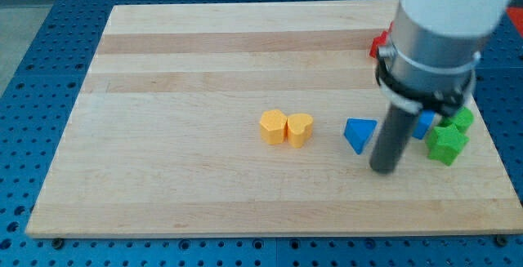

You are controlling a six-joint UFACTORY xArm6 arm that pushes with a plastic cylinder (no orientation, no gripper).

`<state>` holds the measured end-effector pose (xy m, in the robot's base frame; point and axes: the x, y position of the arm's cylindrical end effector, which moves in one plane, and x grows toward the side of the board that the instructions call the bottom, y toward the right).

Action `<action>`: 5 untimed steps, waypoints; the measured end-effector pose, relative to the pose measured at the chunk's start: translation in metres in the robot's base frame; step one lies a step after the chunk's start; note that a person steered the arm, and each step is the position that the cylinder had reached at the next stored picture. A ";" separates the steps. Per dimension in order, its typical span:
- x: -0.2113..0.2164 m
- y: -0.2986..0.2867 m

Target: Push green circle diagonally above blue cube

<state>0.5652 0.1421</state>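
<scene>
1. Wooden board (204, 55): fills most of the frame, pale planks, lying on a blue perforated table (33, 71).
2. My arm: the big white-and-grey housing comes down from the upper right of the frame, hiding part of the board's right side. I carry no jaws, just the dark rod, so there is nothing to open or close.
3. My tip (382, 169): lower right of centre, just right of the blue triangle (359, 134), near it; contact cannot be told.
4. Blue cube (424, 123): only a sliver shows just right of the rod, partly hidden behind it.
5. Green blocks: a green star-like block (446, 144) right of my tip, near the board's right edge. Another green piece (463, 119), touching its upper right, partly hidden by my arm; I cannot tell its shape, so I cannot confirm it as the circle.
6. Yellow hexagon (273, 126) and yellow heart (299, 129): mid-frame, side by side, touching, well left of my tip.
7. Red block (377, 45): upper right, mostly hidden behind my arm; shape unclear.
</scene>
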 end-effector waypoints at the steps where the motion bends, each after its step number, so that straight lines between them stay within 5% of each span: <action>1: 0.053 0.013; 3: 0.042 0.076; 5: 0.014 0.079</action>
<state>0.5797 0.2216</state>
